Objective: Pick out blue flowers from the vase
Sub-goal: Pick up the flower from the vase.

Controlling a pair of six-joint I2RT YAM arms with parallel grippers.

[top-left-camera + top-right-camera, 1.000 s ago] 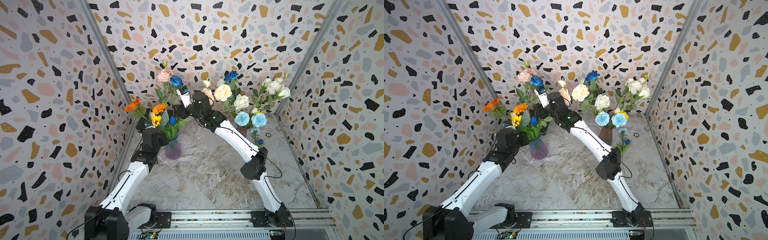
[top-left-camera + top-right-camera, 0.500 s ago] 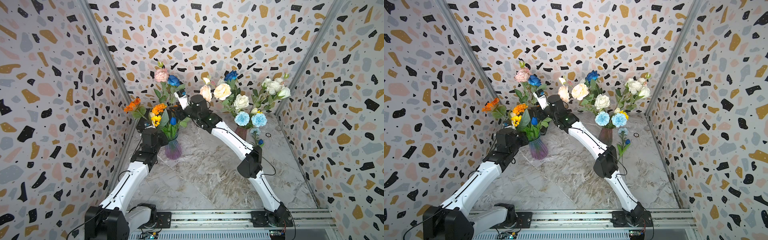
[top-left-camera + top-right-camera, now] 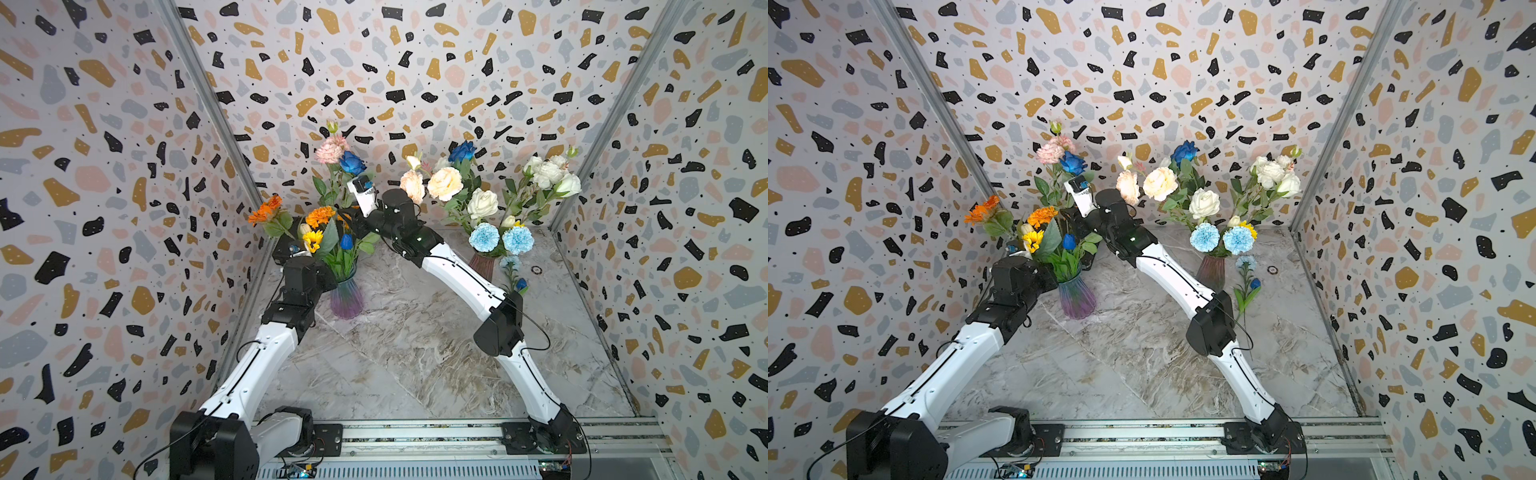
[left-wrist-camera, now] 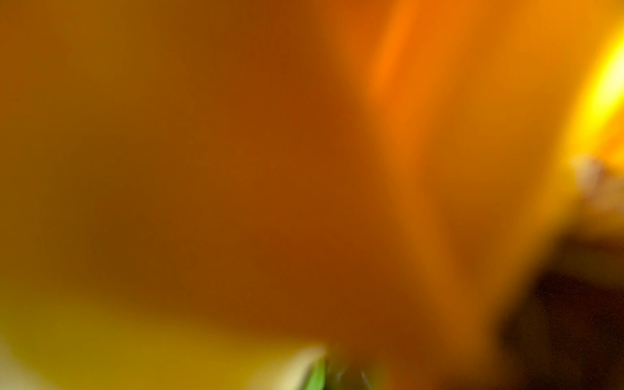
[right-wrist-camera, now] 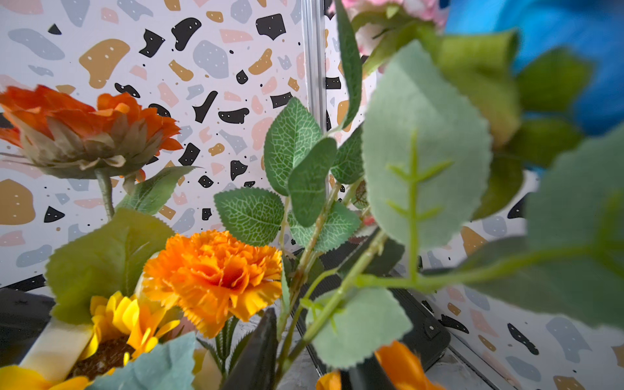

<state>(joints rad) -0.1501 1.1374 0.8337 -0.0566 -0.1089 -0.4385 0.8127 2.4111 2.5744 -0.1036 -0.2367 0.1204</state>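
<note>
Left of centre in both top views, the purple vase (image 3: 347,297) holds a tall deep blue rose (image 3: 352,163) above orange and yellow blooms (image 3: 320,216), with a small blue bud (image 3: 346,241) lower in the bunch. Right of centre, a second vase (image 3: 482,266) carries two pale blue pom-poms (image 3: 484,237) and a dark blue rose (image 3: 462,151), and one blue stem (image 3: 1246,286) lies flat on the marble (image 3: 415,332) beside it. The right gripper (image 5: 314,347) is down inside the purple vase's bunch, jaws spread with thin green stalks (image 5: 304,324) standing between them, not visibly pinched. The left gripper (image 3: 301,249) is pressed together at the left edge of that bunch; what it touches I cannot tell, its wrist view being an orange blur. These look like light cloth-and-wire flowers, with soft heads that crush, springy stalks and foliage that snags neighbours. The bare stalk low down seems the place to grip, followed by a straight upward draw so the light vase does not tip.
</note>
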